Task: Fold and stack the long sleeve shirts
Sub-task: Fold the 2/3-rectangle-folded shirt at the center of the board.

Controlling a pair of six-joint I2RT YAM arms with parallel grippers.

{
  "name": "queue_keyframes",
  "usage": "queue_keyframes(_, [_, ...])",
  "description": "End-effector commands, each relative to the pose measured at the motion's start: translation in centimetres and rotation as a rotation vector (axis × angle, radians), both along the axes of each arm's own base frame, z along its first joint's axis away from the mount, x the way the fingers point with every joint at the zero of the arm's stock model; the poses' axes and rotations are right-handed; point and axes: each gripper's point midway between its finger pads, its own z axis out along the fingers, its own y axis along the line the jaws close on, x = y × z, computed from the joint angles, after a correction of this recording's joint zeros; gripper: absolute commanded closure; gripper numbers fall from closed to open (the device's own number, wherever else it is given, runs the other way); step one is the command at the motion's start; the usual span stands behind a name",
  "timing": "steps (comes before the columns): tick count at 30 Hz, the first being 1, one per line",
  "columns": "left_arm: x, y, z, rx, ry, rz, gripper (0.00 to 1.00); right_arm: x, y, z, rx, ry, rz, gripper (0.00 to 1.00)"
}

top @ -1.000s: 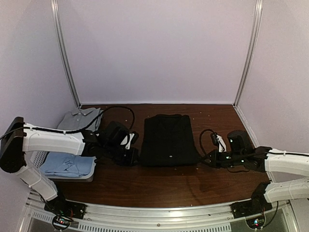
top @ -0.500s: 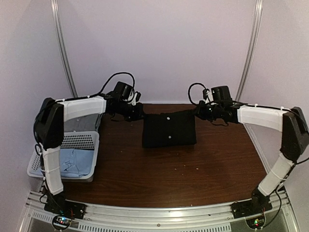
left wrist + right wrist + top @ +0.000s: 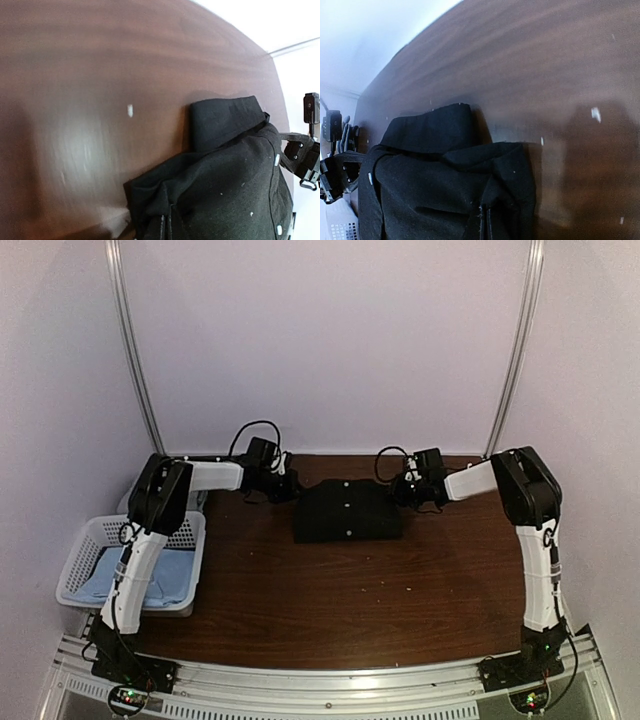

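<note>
On the table (image 3: 330, 610), your black shirt (image 3: 347, 515) at upper centre now lies half as deep as a second ago. Its near hem has been carried to the far edge, so this fold has landed. The left gripper (image 3: 285, 485) and right gripper (image 3: 405, 490) are both clamped on its far corners. Count one black shirt, one white basket (image 3: 75, 565) at lower left and one light blue shirt (image 3: 160, 575) inside it.

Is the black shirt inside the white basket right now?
No, the black shirt lies on the table, apart from the basket, which holds a light blue shirt.
</note>
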Motion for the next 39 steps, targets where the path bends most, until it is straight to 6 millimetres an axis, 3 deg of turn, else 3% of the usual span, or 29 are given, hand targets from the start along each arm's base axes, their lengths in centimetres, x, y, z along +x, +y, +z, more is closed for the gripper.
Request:
queue_keyframes(1, [-4.6,-0.6,2.9,-0.03,0.023,-0.031,1.0,-6.6,0.8,-1.2,0.002,0.091,0.059,1.0])
queue_keyframes(3, [-7.5,0.2,2.8,-0.025,0.054,-0.032,1.0,-9.0,0.5,-0.8,0.013,0.1,0.063,1.0])
queue_keyframes(6, [-10.3,1.1,4.3,-0.011,0.047,-0.031,1.0,-12.0,-0.1,0.5,0.001,0.093,0.068,1.0])
queue_keyframes(8, [-11.1,1.9,5.2,0.005,0.035,-0.022,1.0,-12.8,-0.7,1.9,-0.001,0.066,0.052,1.0])
queue_keyframes(12, [-11.2,2.4,6.2,0.042,0.004,-0.025,1.0,-12.5,-1.4,4.6,-0.022,0.009,0.03,1.0])
queue_keyframes(18, [-9.9,2.8,6.9,0.066,-0.032,0.003,1.0,-11.0,-1.2,5.7,-0.029,-0.026,0.022,1.0])
queue_keyframes(21, [-8.6,3.2,5.9,0.074,-0.025,0.017,1.0,-9.2,-1.1,5.8,-0.04,-0.053,0.015,1.0])
queue_keyframes(30, [-3.6,2.1,4.8,0.066,-0.074,0.001,1.0,-3.9,-0.6,3.6,0.013,-0.068,0.021,1.0])
queue_keyframes(33, [-2.5,1.8,4.9,0.07,-0.09,0.006,1.0,-3.0,-0.6,3.6,0.032,-0.078,0.02,1.0])
queue_keyframes(39, [-2.0,1.4,6.6,0.052,-0.12,0.002,1.0,-2.5,-0.7,5.7,0.031,-0.112,0.025,1.0])
